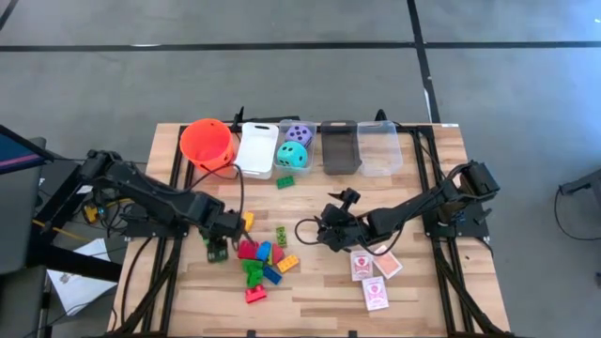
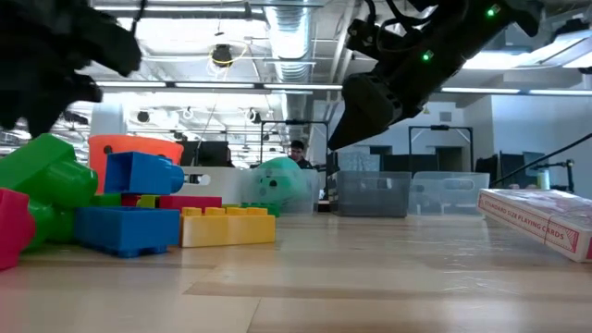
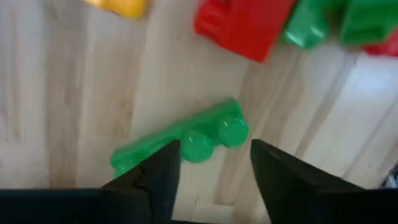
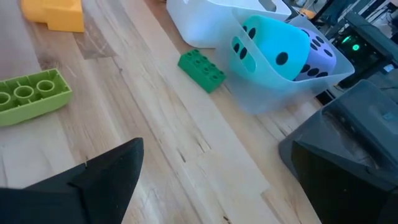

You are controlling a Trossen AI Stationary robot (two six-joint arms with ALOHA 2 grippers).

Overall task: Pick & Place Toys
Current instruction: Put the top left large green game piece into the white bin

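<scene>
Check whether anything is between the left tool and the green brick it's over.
Nothing visible is. In the left wrist view the green brick lies alone on bare wood, right ahead of the left tool, whose open fingers point at it. The red brick and the others lie beyond it.

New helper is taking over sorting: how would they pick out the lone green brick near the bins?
Find the row of bins along the table's far edge. In front of the clear bin holding the teal die lies a dark green brick, flat on the wood. It lies alone, apart from the brick pile.
</scene>
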